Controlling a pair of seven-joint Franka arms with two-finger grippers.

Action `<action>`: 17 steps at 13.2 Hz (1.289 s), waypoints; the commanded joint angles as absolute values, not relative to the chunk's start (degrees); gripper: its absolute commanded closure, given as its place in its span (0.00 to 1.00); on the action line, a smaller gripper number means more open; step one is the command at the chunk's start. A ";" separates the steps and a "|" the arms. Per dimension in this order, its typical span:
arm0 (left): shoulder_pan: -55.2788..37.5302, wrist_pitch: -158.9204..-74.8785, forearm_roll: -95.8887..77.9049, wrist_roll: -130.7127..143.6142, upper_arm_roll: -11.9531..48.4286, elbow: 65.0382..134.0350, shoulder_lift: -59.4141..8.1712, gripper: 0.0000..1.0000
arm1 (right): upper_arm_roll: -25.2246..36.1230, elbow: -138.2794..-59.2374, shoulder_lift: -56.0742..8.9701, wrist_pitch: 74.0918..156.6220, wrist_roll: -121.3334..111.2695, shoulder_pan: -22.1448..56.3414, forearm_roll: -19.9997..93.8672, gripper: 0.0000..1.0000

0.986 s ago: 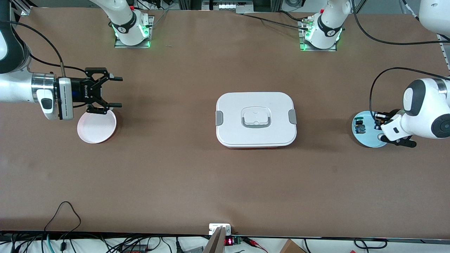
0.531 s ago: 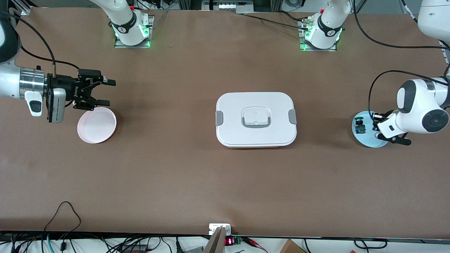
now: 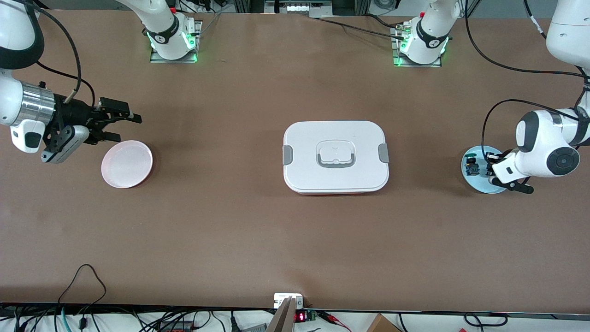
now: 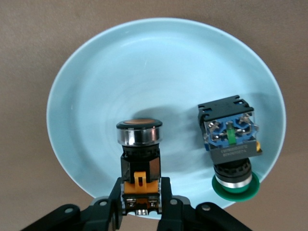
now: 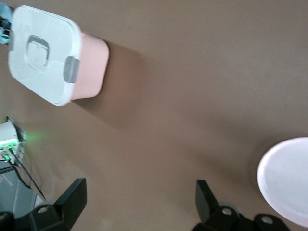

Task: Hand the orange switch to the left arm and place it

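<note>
The orange switch, black with a chrome collar and an orange base, sits between the fingers of my left gripper, which is shut on its base over the rim of the light blue plate. In the front view the left gripper is low over that plate at the left arm's end of the table. The white lidded box stands mid-table. My right gripper hangs open with nothing in it beside the pink plate; its wrist view shows the box far off.
A blue-and-green component with a green collar lies on the blue plate beside the switch. The pink plate holds nothing. Both arm bases stand along the table's edge farthest from the front camera. Cables trail off the table edge nearest that camera.
My right gripper has drawn back from over the pink plate toward its own end of the table, still open. The left arm has shifted slightly over the blue plate, still shut.
</note>
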State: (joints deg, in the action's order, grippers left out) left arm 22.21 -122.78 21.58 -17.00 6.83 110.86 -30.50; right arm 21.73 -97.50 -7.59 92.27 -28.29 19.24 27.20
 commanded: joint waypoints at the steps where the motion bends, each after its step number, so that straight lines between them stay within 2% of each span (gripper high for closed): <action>1: 22.85 -123.05 23.20 -18.28 7.38 109.34 -31.38 0.35 | 18.82 -96.15 -7.47 91.14 -18.77 19.07 22.50 0.00; 2: 22.85 -122.61 23.20 -18.54 7.47 109.07 -31.20 0.00 | 17.68 -96.07 -7.38 91.14 -12.89 19.16 21.98 0.00; 3: 22.85 -122.35 22.94 -18.72 7.56 108.64 -31.03 0.00 | 15.75 -95.63 -7.12 91.06 -8.22 19.16 20.15 0.00; 6: 22.24 -116.93 22.68 -18.72 8.70 105.22 -27.61 0.00 | 12.57 -93.25 -7.47 89.47 -6.50 18.81 -0.56 0.00; 8: 22.41 -107.36 22.33 -18.81 13.86 99.09 -24.71 0.00 | 12.74 -93.25 -8.00 90.61 -6.59 15.49 -1.93 0.00; 11: 22.33 -93.99 22.24 -18.81 20.02 86.17 -24.35 0.00 | 12.48 -93.25 -8.35 94.82 -5.46 10.74 -2.38 0.00; 13: 22.41 -86.61 21.45 -18.81 23.19 78.96 -24.35 0.00 | 11.08 -93.34 -8.35 94.57 -4.75 6.78 -1.93 0.00; 17: 22.68 -75.60 11.35 -18.11 23.73 71.02 -22.07 0.00 | 10.55 -92.98 -7.04 94.83 2.20 10.27 -2.20 0.00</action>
State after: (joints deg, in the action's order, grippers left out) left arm 22.04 -79.99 14.69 -17.89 23.05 75.07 -22.49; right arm 11.22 -93.25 -7.84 95.14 -1.05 8.52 -1.70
